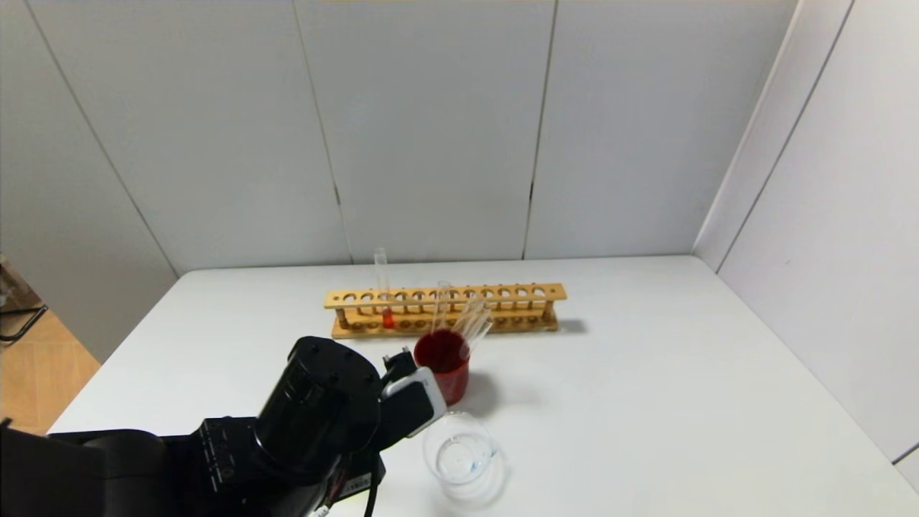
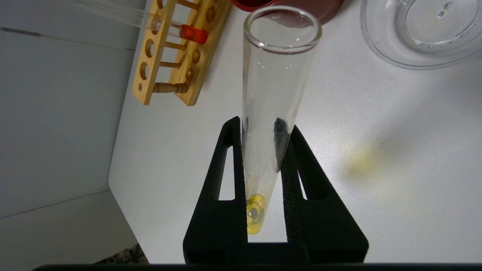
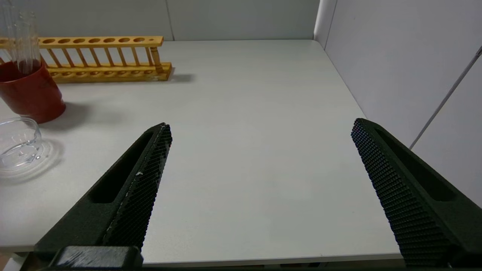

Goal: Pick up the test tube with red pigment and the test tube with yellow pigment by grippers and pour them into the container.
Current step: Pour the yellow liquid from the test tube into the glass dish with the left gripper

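Observation:
My left gripper is shut on the test tube with yellow pigment. The yellow liquid sits at its rounded bottom between the fingers, and its open mouth points away from the wrist. In the head view the left gripper hovers just left of the container, a low clear glass cup that also shows in the left wrist view; the yellow tube is hidden there. The test tube with red pigment stands upright in the wooden rack. My right gripper is open and empty over the table's front right.
A red cup holding a few plain clear tubes stands between the rack and the container, right beside the left gripper. White walls close the back and the right side. The table's right half is bare.

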